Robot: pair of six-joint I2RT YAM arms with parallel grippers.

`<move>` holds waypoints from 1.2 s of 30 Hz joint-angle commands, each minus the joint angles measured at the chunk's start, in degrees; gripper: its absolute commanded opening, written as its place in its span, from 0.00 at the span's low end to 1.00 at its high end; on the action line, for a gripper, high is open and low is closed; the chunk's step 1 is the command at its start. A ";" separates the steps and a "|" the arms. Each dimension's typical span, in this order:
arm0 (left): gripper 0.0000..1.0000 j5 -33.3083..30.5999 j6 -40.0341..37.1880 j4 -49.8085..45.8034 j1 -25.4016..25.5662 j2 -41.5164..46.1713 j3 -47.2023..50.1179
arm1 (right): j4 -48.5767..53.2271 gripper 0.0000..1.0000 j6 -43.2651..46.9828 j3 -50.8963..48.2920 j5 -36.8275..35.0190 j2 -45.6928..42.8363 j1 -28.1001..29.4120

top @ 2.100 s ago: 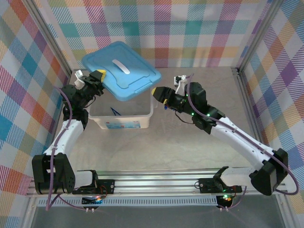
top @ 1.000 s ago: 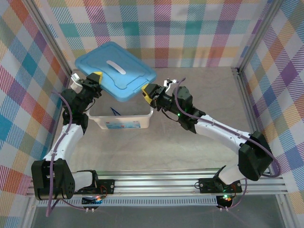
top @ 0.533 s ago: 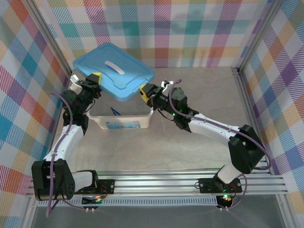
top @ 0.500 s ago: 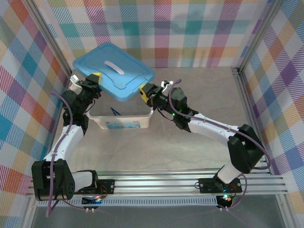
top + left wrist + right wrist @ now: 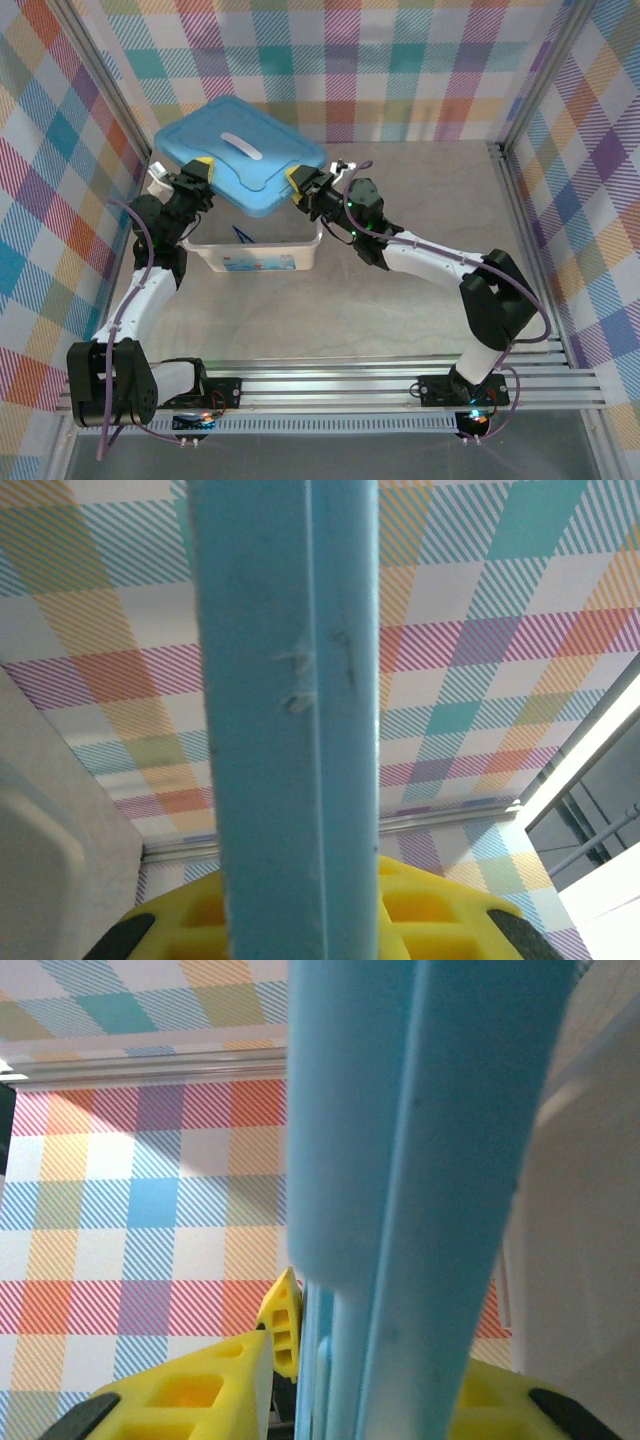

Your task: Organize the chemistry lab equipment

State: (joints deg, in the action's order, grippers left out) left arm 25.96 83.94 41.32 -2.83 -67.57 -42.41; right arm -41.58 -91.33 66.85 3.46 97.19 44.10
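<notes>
There is 1 lid (image 5: pixel 240 150), blue, in the upper left of the top view, and it has 1 white handle strip (image 5: pixel 243 143) on it. Under it stands 1 tub (image 5: pixel 260 262), white. Inside the tub I can count 1 tweezers (image 5: pixel 243 236), dark blue. The rest of the tub's inside is hidden by the lid, so other pieces there cannot be counted.

There are 2 arms, 1 at the left (image 5: pixel 140 290) and 1 at the right (image 5: pixel 430 262). There are 2 grippers: the left gripper (image 5: pixel 200 165) and the right gripper (image 5: pixel 298 180). In the right wrist view, 2 yellow fingers (image 5: pixel 190 1390) show at the bottom of the frame.
</notes>
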 commanded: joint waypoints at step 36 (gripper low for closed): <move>0.55 5.72 -14.68 -19.78 -0.93 9.60 1.78 | 4.98 0.00 11.08 6.58 3.14 -5.00 -4.60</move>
State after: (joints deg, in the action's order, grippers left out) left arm 30.00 73.63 26.15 -3.31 -59.48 -40.14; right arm -35.20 -83.20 70.85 6.17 95.68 40.62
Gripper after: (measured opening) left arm 0.550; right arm 0.106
